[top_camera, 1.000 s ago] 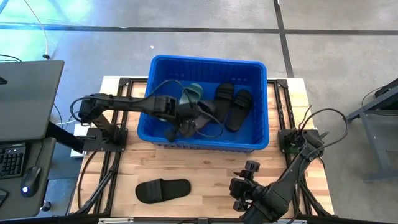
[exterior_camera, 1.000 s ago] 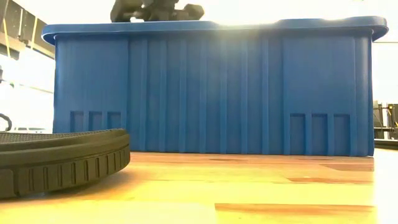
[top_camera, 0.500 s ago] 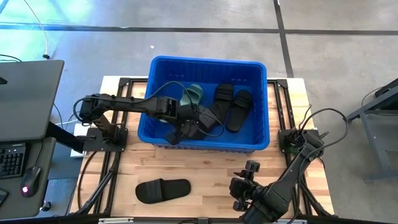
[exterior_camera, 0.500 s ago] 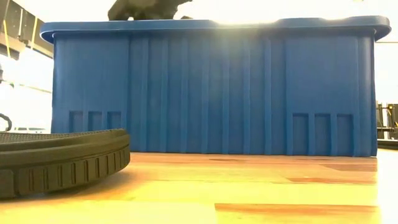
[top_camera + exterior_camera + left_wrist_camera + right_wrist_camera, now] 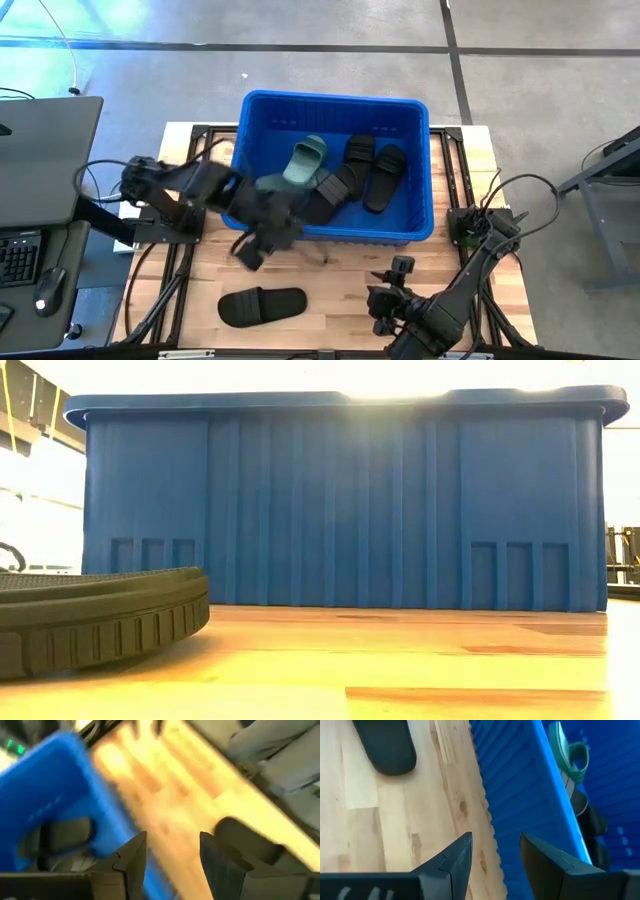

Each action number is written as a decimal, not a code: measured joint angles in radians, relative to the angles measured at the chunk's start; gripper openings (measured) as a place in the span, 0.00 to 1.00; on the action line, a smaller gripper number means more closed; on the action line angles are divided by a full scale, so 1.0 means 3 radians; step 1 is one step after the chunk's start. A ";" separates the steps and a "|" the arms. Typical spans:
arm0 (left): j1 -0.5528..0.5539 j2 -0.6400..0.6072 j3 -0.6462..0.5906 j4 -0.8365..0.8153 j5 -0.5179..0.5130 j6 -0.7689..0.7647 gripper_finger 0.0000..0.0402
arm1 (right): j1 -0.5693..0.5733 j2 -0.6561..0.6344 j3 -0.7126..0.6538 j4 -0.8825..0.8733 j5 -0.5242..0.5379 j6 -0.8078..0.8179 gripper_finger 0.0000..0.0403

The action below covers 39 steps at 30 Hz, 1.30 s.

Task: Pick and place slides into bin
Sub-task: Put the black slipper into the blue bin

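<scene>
1. Left gripper (image 5: 262, 243) blurred, over table just in front of bin (image 5: 258, 215); fingers (image 5: 131, 860) apart w/ a narrow gap, empty.
2. 1 black slide (image 5: 262, 306) flat on table, front-left, well apart from bin.
3. Bin holds 2 green slides (image 5: 303, 162) + 3 black slides (image 5: 384, 177).
4. Right gripper (image 5: 381, 300) front-right near table edge, fingers apart, empty.

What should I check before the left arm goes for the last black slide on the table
1. Left gripper open and empty: ok.
2. Left gripper out of the big blue ribbed plastic bin, over the wooden table: ok.
3. Black rubber slide lying free on the table, nothing on it: ok.
4. Right gripper apart from that slide, open, parked at the table's near edge: ok.
5. Sage green slides and other black slides inside the bin: ok.
</scene>
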 joint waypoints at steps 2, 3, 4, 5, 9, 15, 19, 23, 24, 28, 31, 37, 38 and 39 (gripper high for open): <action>-0.0227 0.0003 0.0035 0.0002 -0.0074 -0.0080 0.39 | 0.0001 0.0034 0.0001 -0.0003 0.0046 -0.0095 0.39; -0.0351 0.0007 0.0035 -0.0006 -0.0179 -0.0163 0.38 | 0.0002 0.0068 0.0001 -0.0003 0.0063 -0.0172 0.39; -0.0471 0.0009 0.0034 -0.0027 -0.0313 -0.0260 0.37 | 0.0000 0.0110 0.0001 0.0006 0.0066 -0.0245 0.39; -0.0587 0.0010 0.0034 -0.0056 -0.0469 -0.0360 0.36 | 0.0000 0.0157 0.0001 0.0025 0.0064 -0.0322 0.39; -0.1003 0.0021 -0.0038 -0.0064 -0.1086 -0.0756 0.34 | -0.0031 0.0405 0.0001 0.0403 0.0033 -0.0861 0.39; -0.1459 0.0023 -0.0121 0.0010 -0.1508 -0.1414 0.33 | -0.0166 0.0852 0.0001 0.1512 -0.0318 -0.2547 0.39; -0.1672 0.0028 -0.0129 0.0011 -0.1518 -0.1783 0.32 | -0.0335 0.1061 0.0000 0.2296 -0.0624 -0.3290 0.39; -0.1843 0.0027 -0.0129 0.0020 -0.1567 -0.1951 0.32 | -0.0567 0.1126 0.0000 0.2818 -0.0816 -0.3764 0.39; -0.1876 0.0027 -0.0129 0.0028 -0.1570 -0.1982 0.32 | -0.0628 0.1129 0.0000 0.2928 -0.0899 -0.3837 0.39; -0.1984 0.0027 -0.0129 0.0091 -0.1570 -0.2083 0.31 | -0.0875 0.1134 0.0000 0.3182 -0.1584 -0.4122 0.39; -0.2049 0.0025 -0.0129 0.0200 -0.1571 -0.2112 0.32 | -0.1002 0.1229 0.0001 0.3180 -0.1880 -0.4326 0.39; -0.2105 0.0051 -0.0128 0.0230 -0.1569 -0.2101 0.32 | -0.1030 0.1400 -0.0003 0.3241 -0.1825 -0.4386 0.39; -0.2105 0.0065 -0.0127 0.0229 -0.1568 -0.2097 0.31 | -0.1027 0.1411 -0.0003 0.3254 -0.1768 -0.4387 0.39; -0.2101 0.0076 -0.0127 0.0230 -0.1571 -0.2097 0.31 | -0.1028 0.1427 -0.0003 0.3248 -0.1719 -0.4388 0.39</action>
